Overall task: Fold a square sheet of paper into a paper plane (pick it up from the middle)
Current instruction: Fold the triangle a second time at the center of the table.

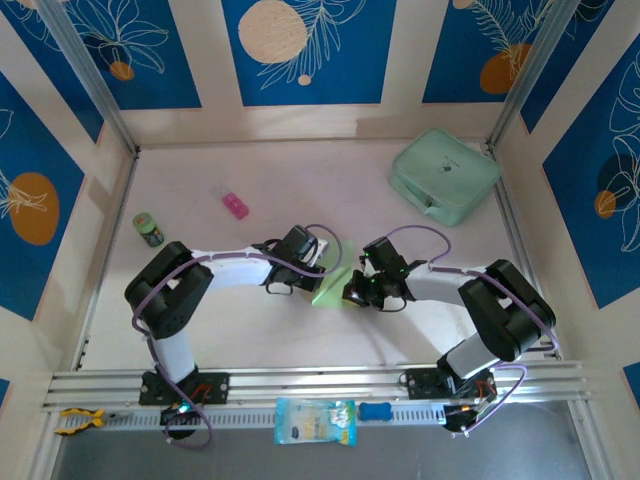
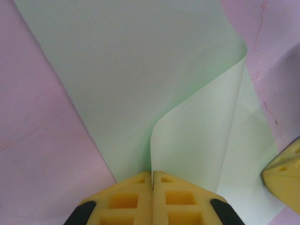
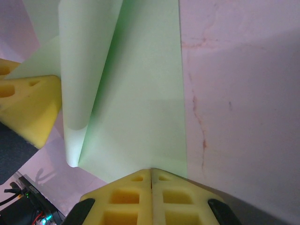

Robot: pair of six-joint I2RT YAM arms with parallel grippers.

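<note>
Left end effector (image 2: 153, 176) closed, paper (image 2: 131, 70) seemingly pinched

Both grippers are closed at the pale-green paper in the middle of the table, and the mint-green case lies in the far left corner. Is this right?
Not quite: the top external view shows the mint-green case in the far right corner. The rest holds: left gripper and right gripper are closed at the pale-green paper in the middle of the table.

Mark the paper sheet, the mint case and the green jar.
square sheet of paper (image 2: 140, 70), left wrist view, flat upper face
mint case (image 1: 444, 175), top external view, lid centre
green jar (image 1: 149, 230), top external view, its body
</note>
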